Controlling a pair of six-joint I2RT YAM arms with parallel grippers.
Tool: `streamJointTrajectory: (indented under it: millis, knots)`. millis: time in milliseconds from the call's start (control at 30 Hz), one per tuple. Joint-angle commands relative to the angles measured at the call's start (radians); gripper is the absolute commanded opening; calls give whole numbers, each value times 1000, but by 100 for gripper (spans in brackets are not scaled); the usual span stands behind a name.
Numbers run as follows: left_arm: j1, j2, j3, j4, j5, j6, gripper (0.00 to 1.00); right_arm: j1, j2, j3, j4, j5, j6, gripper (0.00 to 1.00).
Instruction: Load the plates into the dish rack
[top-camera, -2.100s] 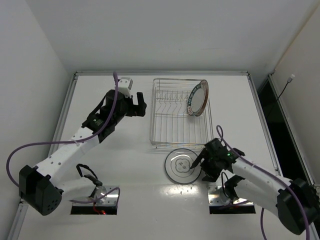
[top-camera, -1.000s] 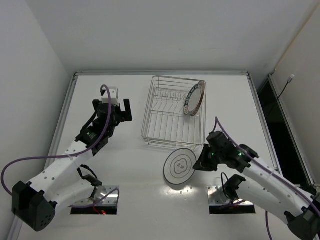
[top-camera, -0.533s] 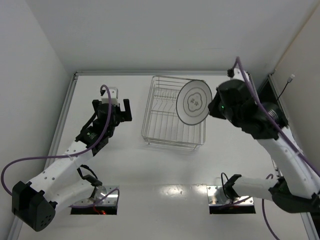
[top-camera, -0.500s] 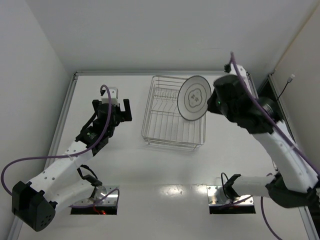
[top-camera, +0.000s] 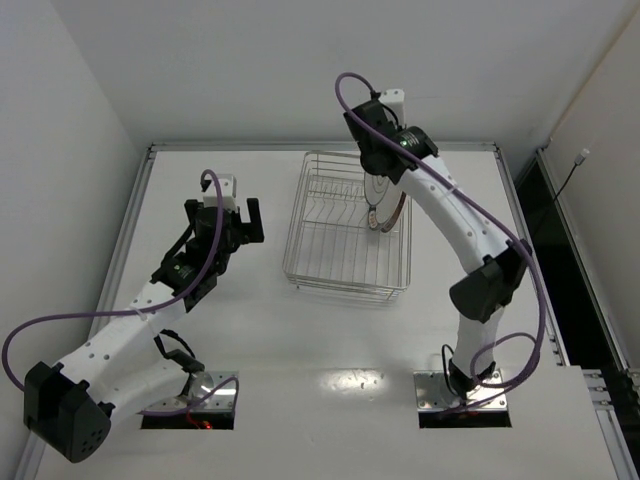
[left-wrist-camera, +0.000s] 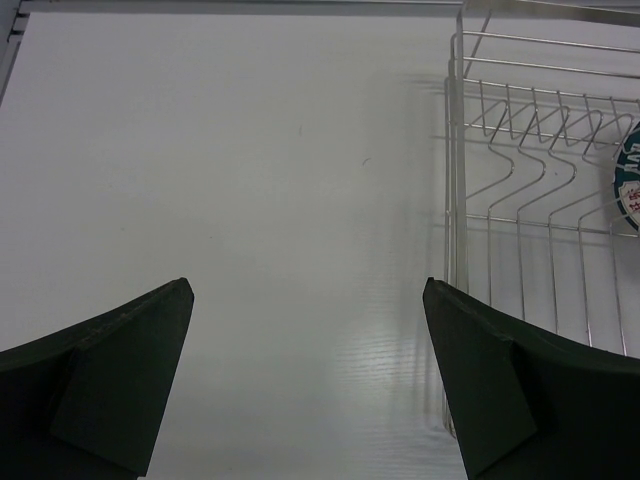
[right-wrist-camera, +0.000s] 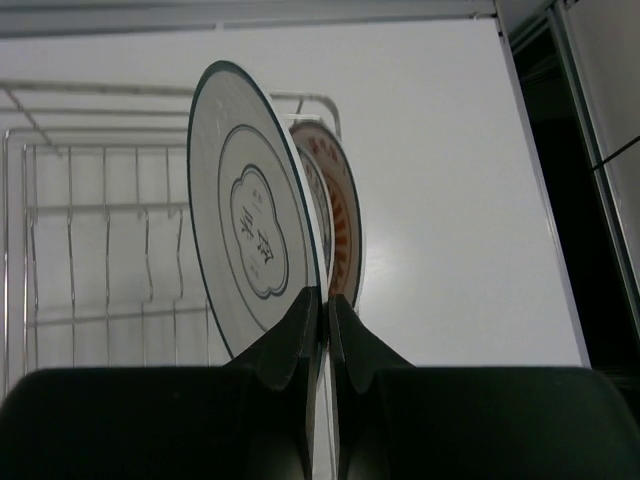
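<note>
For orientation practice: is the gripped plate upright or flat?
Upright: the grey plate, pinched by the right gripper, parallels the racked orange plate.

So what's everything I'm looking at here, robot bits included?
table: one, white, under everything
rack: one, chrome wire, towards the table's far side
orange plate: one, white with an orange pattern, standing in the rack
grey plate: one, pale grey with a dark rim, on edge beside the orange plate, held over the rack
left hand: one, black, open, over bare table left of the rack
right hand: one, black, shut on the grey plate's edge
</note>
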Motion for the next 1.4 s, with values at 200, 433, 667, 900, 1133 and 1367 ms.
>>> streamJointTrajectory:
  millis: [200,433,667,900,1133,1367]
  knots:
    - [8,15,9,26,-9,-3,100,-57,172,154,111,40,-98,0]
    - [8,15,9,26,-18,-3,100,-57,172,5,148,3,-64,0]
    - [8,25,9,26,-18,-3,100,-47,158,-106,163,-6,-20,0]
    - [8,25,9,26,-18,-3,100,-37,98,-140,164,40,-1,0]
    - [8,25,9,26,-18,-3,100,-37,29,11,156,141,-101,0]
    - [8,25,9,26,-18,-3,100,-37,18,-19,156,152,-116,0]
